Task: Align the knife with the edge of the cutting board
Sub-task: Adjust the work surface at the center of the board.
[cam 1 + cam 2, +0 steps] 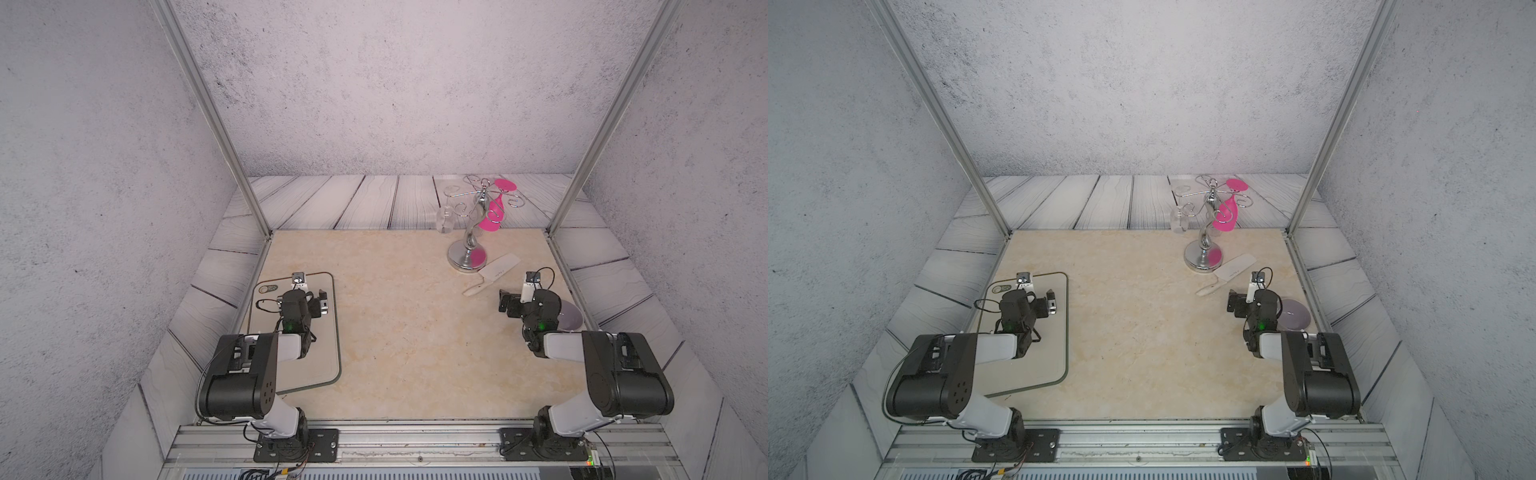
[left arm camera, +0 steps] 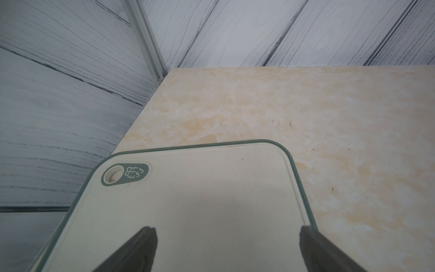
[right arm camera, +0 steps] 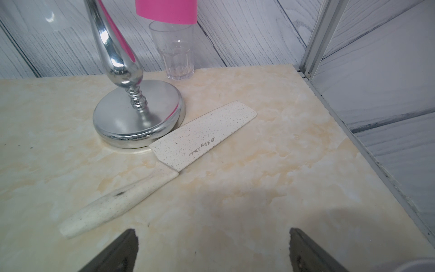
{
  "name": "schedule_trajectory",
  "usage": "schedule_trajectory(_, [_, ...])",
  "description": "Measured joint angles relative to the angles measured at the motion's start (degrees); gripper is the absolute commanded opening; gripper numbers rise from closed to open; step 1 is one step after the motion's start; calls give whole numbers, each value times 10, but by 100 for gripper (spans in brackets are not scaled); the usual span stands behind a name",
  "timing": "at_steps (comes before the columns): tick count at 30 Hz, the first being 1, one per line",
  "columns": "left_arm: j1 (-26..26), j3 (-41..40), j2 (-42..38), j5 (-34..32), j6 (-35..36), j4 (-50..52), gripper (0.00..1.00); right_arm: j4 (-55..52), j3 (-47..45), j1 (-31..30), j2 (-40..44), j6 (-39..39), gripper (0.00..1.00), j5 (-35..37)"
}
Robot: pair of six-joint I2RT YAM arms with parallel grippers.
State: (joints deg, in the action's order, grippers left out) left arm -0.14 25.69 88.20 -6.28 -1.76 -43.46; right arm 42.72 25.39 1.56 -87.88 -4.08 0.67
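Noted knife (image 3: pixel 202 141) on bench (image 3: pixel 270 188) just beside stand base (image 3: pixel 122 122). Found right pincer (image 3: pixel 213 237) spread near it, left pincer (image 2: pixel 227 235) spread over cutting board (image 2: pixel 200 200).

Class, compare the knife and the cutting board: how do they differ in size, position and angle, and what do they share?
Size: the cutting board is far bigger than the knife. Position: the board lies at the table's left; the knife lies far right, beside a metal stand. Angle: the board sits roughly square to the table's edges; the knife lies diagonally. Shared: both are pale and lie flat.
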Motion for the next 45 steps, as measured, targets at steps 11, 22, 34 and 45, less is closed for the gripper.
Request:
schedule_trajectory(11, [0,276,-59,-39,-64,338,100,-247,150,0,80,-39,99,34])
schedule_trajectory(22, [9,391,-95,-116,-260,581,100,-418,238,0,138,-241,99,61])
schedule_trajectory(34, [33,335,-68,-125,-312,653,99,-491,255,-42,129,-275,99,-40])
schedule_trajectory(45, [-29,246,-104,-85,-393,804,100,-539,244,-182,166,-266,99,-30])
